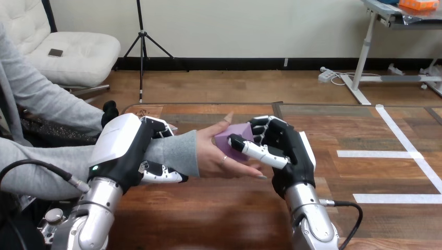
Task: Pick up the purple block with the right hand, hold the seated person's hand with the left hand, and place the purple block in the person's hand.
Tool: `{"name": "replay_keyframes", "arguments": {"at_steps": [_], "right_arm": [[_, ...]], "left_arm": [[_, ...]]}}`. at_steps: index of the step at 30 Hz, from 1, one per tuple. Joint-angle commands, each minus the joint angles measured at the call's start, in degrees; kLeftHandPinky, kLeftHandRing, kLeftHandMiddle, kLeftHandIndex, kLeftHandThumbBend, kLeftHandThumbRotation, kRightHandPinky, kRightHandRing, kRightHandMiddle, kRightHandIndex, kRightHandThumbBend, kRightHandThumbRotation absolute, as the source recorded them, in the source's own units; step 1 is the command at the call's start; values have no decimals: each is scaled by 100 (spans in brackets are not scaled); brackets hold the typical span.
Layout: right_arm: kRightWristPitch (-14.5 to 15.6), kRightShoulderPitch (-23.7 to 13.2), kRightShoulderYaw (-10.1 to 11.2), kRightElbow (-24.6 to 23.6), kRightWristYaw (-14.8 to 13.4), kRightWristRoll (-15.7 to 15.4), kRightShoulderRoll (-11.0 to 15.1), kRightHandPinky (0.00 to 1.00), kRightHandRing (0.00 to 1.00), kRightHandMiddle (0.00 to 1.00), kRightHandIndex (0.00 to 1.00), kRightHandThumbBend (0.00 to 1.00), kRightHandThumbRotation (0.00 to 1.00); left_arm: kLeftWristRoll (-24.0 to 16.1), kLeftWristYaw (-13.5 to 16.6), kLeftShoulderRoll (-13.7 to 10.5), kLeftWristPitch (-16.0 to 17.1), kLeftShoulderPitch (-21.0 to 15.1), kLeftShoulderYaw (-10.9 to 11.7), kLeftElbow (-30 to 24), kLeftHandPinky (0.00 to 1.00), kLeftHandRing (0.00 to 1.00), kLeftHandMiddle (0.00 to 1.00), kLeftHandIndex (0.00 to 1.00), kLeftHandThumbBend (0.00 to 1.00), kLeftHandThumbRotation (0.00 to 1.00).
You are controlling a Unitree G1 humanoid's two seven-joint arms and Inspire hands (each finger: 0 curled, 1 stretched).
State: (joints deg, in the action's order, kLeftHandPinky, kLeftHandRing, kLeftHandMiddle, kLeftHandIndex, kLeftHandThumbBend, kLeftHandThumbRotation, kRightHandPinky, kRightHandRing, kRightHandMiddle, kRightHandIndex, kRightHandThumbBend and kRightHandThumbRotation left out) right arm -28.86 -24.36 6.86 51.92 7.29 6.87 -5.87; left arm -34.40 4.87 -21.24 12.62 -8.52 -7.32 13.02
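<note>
So nearest the near edge, the desk (208, 219) is bare dark wood planks with lots of grain, and both silver forearms come in over it. Further in, about midway to the far edge and a bit toward the left edge, the left hand (122, 148) has its fingers and thumb wrapped round the person's wrist, right on the grey sleeve (172, 153). The person's hand (211, 159) lies open just beside it, fingers pointing toward the right edge. The right hand (286, 151) is pinching the purple block (229, 136), thumb across its front and fingers behind, and the block touches the person's palm. Over by the right edge there are strips of white tape (385, 154) on the wood.
</note>
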Motion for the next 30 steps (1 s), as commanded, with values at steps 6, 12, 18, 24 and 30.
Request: {"name": "replay_keyframes", "arguments": {"at_steps": [6,12,18,24,30], "right_arm": [[-123,-81,-142,-614,139,-10,-95,32,36,39,39,98,0],[-84,14,-239,-791,161,-96,-105,31,35,39,39,98,0],[-9,105,-287,-958,152,-100,-144,31,35,38,39,99,0],[156,169,-313,-1109,173,-20,-177,31,35,38,39,100,0],[210,214,-345,-1192,169,-33,-164,31,35,38,39,100,0]], "left_arm": [[206,275,275,484,-736,-149,-125,22,27,33,34,77,0],[223,285,257,460,-730,-155,-147,21,27,33,34,76,0],[211,319,229,476,-728,-148,-132,21,26,33,34,76,0],[225,320,221,471,-721,-129,-133,21,27,33,33,76,0],[268,279,221,445,-699,-107,-160,22,27,32,33,76,0]]}}
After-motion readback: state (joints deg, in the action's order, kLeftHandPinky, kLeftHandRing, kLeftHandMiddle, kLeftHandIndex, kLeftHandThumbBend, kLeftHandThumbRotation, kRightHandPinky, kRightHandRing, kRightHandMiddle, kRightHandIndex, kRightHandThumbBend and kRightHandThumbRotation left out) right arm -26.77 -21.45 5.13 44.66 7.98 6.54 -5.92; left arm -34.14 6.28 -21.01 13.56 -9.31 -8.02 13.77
